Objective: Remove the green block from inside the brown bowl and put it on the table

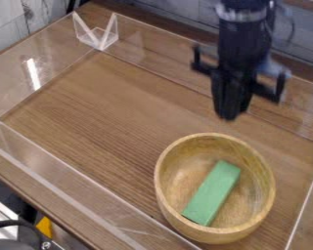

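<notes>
Green block (213, 192), flat-sided bar, lies in brown bowl (172, 156).

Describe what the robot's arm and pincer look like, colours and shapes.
The arm is black and boxy, ending in a black pincer with two slim dark fingers under a wider crossbar. Motion blur hides any markings, and the cabling can't be made out.

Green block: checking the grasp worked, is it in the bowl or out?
In: the green block lies flat inside the brown bowl.
</notes>
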